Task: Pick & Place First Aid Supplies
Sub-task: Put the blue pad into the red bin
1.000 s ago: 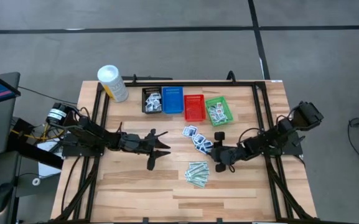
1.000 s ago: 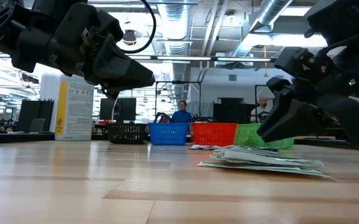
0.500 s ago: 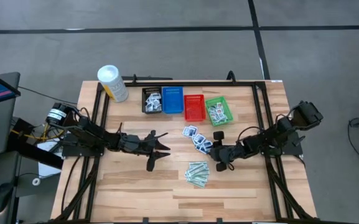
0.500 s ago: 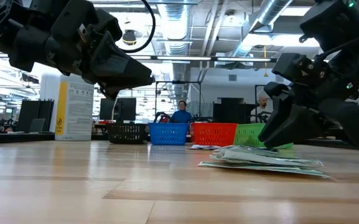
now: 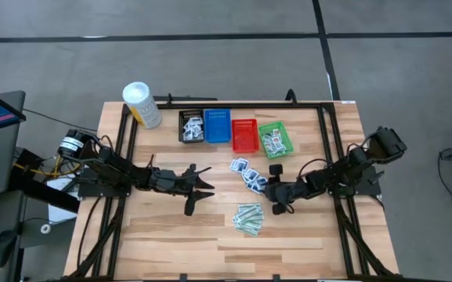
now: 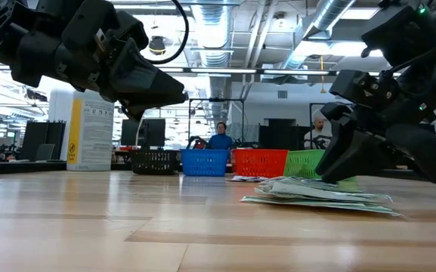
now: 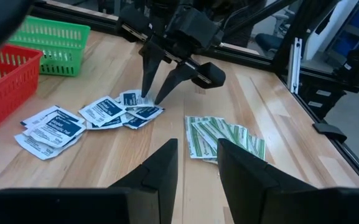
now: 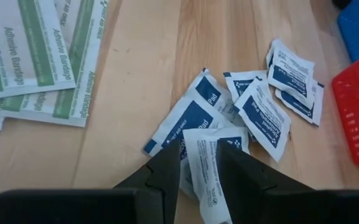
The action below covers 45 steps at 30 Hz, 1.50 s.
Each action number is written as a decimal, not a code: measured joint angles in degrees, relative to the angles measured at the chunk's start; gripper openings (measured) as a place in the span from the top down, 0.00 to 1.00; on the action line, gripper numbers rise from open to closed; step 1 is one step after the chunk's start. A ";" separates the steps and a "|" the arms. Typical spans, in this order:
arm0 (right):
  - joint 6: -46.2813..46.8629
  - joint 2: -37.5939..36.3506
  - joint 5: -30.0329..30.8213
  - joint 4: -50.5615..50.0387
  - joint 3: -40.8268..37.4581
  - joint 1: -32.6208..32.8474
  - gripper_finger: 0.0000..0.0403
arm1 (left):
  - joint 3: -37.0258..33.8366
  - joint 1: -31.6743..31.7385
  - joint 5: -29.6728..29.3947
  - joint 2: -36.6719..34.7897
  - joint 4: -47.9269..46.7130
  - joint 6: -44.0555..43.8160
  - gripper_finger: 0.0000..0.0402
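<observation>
Because the blue-printed packets (image 8: 195, 118) are thin, flat and light, they should flex easily and slide on the smooth wooden table (image 5: 155, 227); judged best taken by a raised edge or corner where they overlap, not pressed flat. They lie loose in a small heap just in front of the red basket (image 5: 244, 135), on the side towards the arms. The right gripper (image 8: 195, 168) is down at this heap, fingers slightly parted and straddling the edge of one packet; not yet clamped as far as can be seen. The pale-green bandage strips (image 5: 249, 218) sit further out from the red basket, near the heap. The red basket looks empty; the green basket (image 5: 275, 139) beside it holds several packets, the blue basket (image 5: 217, 125) on its other side looks empty, and the black basket (image 5: 191, 126) beyond that holds a few. The left gripper (image 5: 198, 188) hovers partly open, empty, well off from the heap.
</observation>
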 joint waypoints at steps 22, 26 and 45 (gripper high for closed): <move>0.20 0.00 -6.01 -0.22 -0.02 -3.76 0.76 | 0.02 0.00 0.00 0.01 0.87 0.00 0.72; 0.20 0.00 -7.42 -0.20 -0.02 -4.23 0.76 | 0.02 0.00 0.00 0.01 0.96 0.00 0.72; 0.17 0.00 -7.47 -0.11 -0.02 -4.22 0.98 | 0.02 0.00 0.02 0.01 1.42 -0.02 0.72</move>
